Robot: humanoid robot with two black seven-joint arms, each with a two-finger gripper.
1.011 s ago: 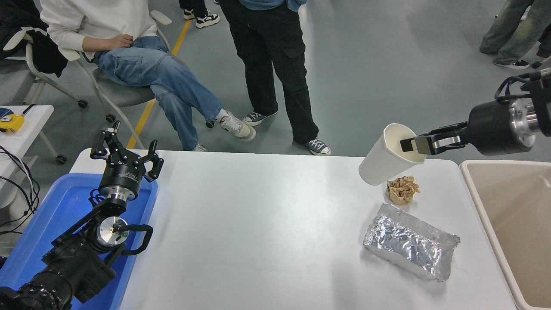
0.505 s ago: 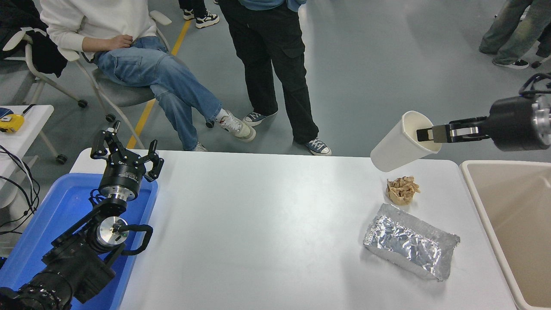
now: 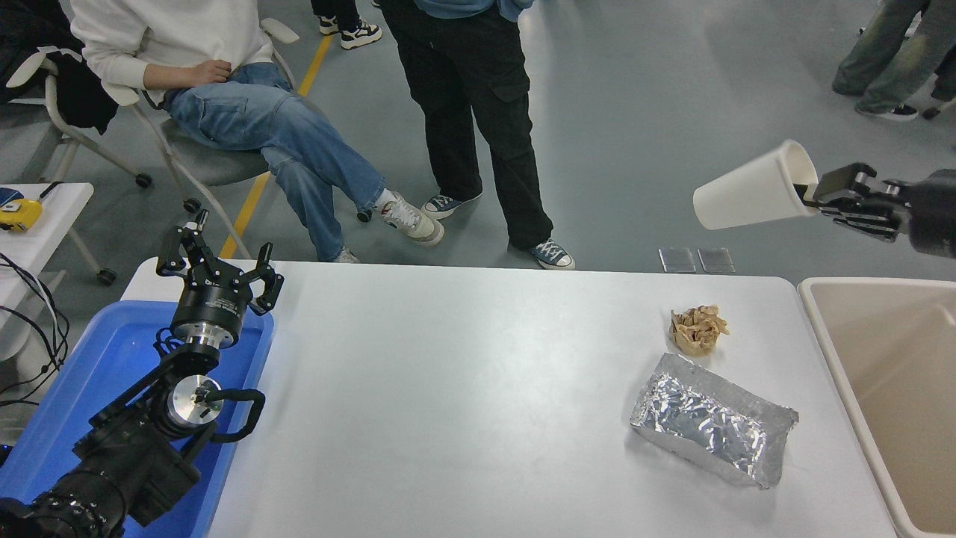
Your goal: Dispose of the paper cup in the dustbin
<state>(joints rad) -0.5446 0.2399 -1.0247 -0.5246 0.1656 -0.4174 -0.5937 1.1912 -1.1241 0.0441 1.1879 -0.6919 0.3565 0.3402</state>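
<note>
The white paper cup (image 3: 750, 196) hangs in the air at the upper right, tipped almost on its side with its bottom pointing left. My right gripper (image 3: 814, 196) is shut on the cup's rim and holds it high above the table's far right corner, left of and beyond the beige dustbin (image 3: 821, 329). The dustbin stands at the table's right edge and its inside shows nothing in it. My left gripper (image 3: 216, 261) is open and parked at the lower left over the blue tray.
A crumpled brown paper wad (image 3: 697, 329) and a foil-wrapped block (image 3: 713, 430) lie on the white table (image 3: 448, 388) at the right. A blue tray (image 3: 104, 373) sits at the left. A seated person (image 3: 224, 97) and a standing person (image 3: 478, 112) are beyond the far edge.
My right gripper has risen and drawn back to the right with the cup, which has tipped further onto its side. The left arm has not moved.
</note>
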